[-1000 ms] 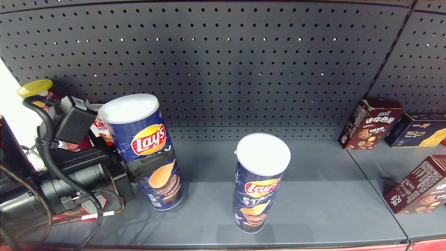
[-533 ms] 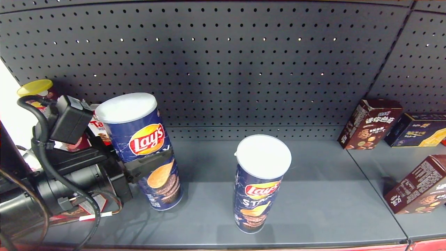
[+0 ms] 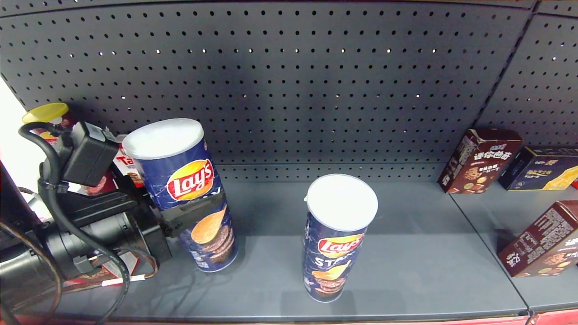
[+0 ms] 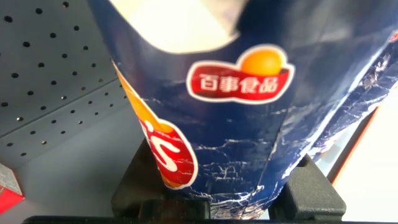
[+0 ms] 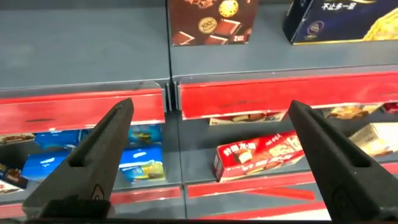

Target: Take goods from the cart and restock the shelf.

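**On the grey shelf, left end: chip can in the left gripper's grasp**

Found a dark blue chip can (image 3: 180,171) with a white lid clamped at mid-height between the fingers of the left gripper (image 3: 196,212). Noted a tilt, top leaning toward the robot's left, with the base seemingly down on the shelf (image 3: 406,271) near its front left, before the pegboard back (image 3: 289,90).

Found a second can (image 3: 336,239) of the same kind standing free near the shelf's middle, well apart from the first.

Recorded on both labels a round red-and-yellow logo, pale lettering below it and a picture of stacked chips. Saw a second red logo with white characters on the held can in the left wrist view.

Noted a yellow-lidded can (image 3: 45,113) behind the left arm. Noted at the right end a rear brown box (image 3: 478,160) and a front brown box (image 3: 542,243), both printed with biscuits, and a dark blue box (image 3: 542,174) with gold print.

Found the right gripper (image 5: 208,168) spread wide and holding nothing, facing a red shelf edge (image 5: 249,93), with a red box (image 5: 258,155) and blue packs (image 5: 140,165) on the tier below.

Compared with one second earlier: left arm and the held can's top shifted slightly toward the robot's left, the base about where it was. Found the second can and all boxes in the same spots.
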### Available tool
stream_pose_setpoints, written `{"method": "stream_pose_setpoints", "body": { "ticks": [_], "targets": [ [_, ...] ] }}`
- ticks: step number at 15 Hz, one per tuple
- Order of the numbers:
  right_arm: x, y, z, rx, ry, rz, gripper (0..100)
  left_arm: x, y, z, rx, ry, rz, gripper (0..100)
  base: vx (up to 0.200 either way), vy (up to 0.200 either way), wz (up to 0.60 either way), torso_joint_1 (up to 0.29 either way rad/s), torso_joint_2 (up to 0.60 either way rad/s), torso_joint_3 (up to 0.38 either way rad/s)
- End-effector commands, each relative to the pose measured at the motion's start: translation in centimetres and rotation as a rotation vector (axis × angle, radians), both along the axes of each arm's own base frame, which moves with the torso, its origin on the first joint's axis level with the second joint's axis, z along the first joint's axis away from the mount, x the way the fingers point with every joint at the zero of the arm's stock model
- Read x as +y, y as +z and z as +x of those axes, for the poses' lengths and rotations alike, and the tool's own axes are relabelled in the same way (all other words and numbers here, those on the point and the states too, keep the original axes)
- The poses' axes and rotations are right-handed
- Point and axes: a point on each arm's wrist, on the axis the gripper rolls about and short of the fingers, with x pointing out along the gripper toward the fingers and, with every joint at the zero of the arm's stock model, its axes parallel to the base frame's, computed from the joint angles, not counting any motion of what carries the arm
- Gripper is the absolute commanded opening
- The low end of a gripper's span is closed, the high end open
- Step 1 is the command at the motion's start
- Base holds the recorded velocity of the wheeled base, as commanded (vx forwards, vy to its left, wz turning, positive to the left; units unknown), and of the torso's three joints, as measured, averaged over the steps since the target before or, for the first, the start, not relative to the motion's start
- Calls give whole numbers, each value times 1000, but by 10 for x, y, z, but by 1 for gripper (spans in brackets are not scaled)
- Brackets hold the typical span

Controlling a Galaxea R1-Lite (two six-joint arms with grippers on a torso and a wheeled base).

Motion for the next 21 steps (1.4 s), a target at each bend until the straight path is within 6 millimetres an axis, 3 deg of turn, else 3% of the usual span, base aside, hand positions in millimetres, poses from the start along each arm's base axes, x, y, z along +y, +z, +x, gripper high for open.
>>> {"method": "stream_pose_setpoints", "body": {
  "ticks": [1, 4, 15, 18, 21],
  "targets": [
    [0, 0, 0, -3, 16, 0, 100, -2, 0, 0, 0, -9, 0, 0, 0, 0, 0, 0, 0, 0],
    [-2, -1, -3, -38, 155, 5, 100, -2, 0, -1, -4, -12, -2, 0, 0, 0, 0, 0, 0, 0],
    [-2, -2, -8, -98, 132, 4, 100, -4, 5, 2, -19, -12, -9, 0, 0, 0, 0, 0, 0, 0],
    [-2, -2, -8, -98, 132, 4, 100, -15, 11, 19, -37, -31, -3, 0, 0, 0, 0, 0, 0, 0],
    [-2, -2, -8, -98, 132, 4, 100, -41, 34, 52, -99, -67, -21, 0, 0, 0, 0, 0, 0, 0]
  ]
}}
